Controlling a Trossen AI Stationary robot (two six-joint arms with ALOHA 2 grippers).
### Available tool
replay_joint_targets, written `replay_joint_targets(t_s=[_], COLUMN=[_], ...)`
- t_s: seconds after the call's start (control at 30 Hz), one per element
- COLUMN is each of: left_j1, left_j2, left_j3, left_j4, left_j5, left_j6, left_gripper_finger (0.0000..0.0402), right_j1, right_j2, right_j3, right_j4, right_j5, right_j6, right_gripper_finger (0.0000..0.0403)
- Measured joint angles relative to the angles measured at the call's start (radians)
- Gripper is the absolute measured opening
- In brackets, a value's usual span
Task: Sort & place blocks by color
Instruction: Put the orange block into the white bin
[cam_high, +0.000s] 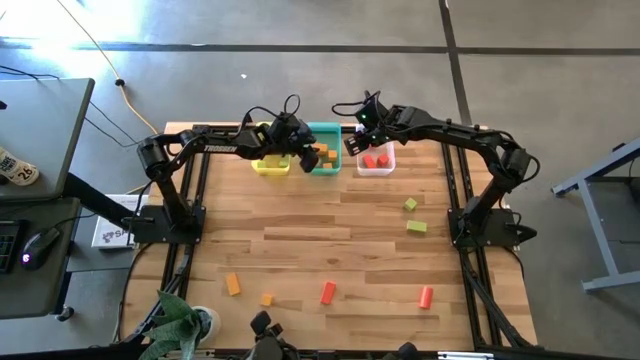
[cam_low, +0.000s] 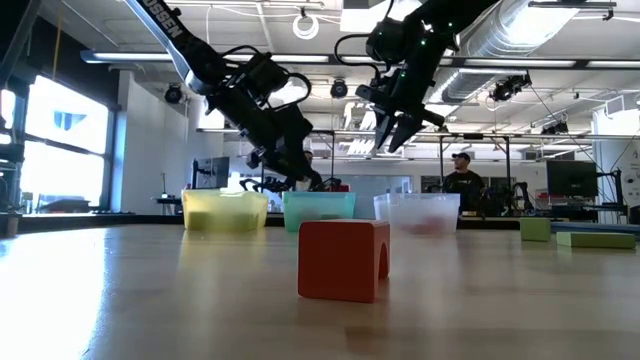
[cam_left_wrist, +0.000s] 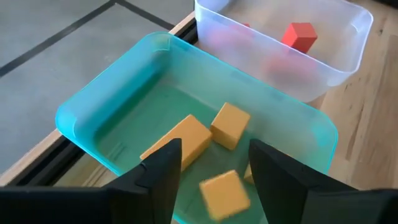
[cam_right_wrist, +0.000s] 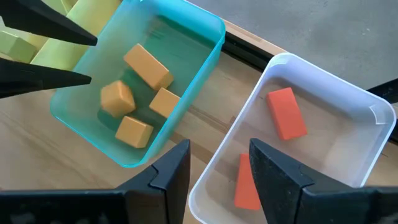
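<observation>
My left gripper (cam_high: 300, 142) hangs open and empty over the teal bin (cam_high: 323, 160). Several orange blocks lie in that bin. One of them (cam_left_wrist: 224, 193) looks blurred below the fingers (cam_left_wrist: 165, 165), not touching them. My right gripper (cam_high: 362, 128) hangs open and empty over the clear bin (cam_high: 375, 160), where two red blocks (cam_right_wrist: 286, 112) (cam_right_wrist: 247, 183) lie on the floor. The yellow bin (cam_high: 270, 163) holds green blocks (cam_right_wrist: 15, 43). Loose on the table lie two green blocks (cam_high: 410, 204) (cam_high: 417, 227), two orange blocks (cam_high: 233, 285) (cam_high: 267, 299) and two red blocks (cam_high: 328, 292) (cam_high: 426, 296).
The three bins stand side by side along the table's far edge. The loose blocks lie spread over the middle and front of the table, with bare wood (cam_high: 320, 230) between them and the bins. A person (cam_low: 462, 180) stands in the room behind the table.
</observation>
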Motion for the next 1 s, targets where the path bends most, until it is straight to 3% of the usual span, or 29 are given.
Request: replay_joint_targets(t_s=[0.3,0.47,1.0], left_j1=[0.0,0.001,0.0], left_j2=[-0.003,-0.003,-0.069], left_j3=[0.0,0.039,0.249], left_j4=[0.04,0.005,-0.352], left_j5=[0.015,0.016,0.009], left_j6=[-0.075,-0.076,0.066], left_gripper_finger=[0.0177,0.0177,0.0177], right_j1=[0.0,0.0,0.121], right_j2=[0.0,0.0,0.0], right_j3=[0.0,0.0,0.0], right_j4=[0.0,0.0,-0.01], right_j5=[-0.001,-0.069,-0.164], right_j6=[-0.01,-0.027,0.026], right_gripper_finger=[0.0151,0.0151,0.0151])
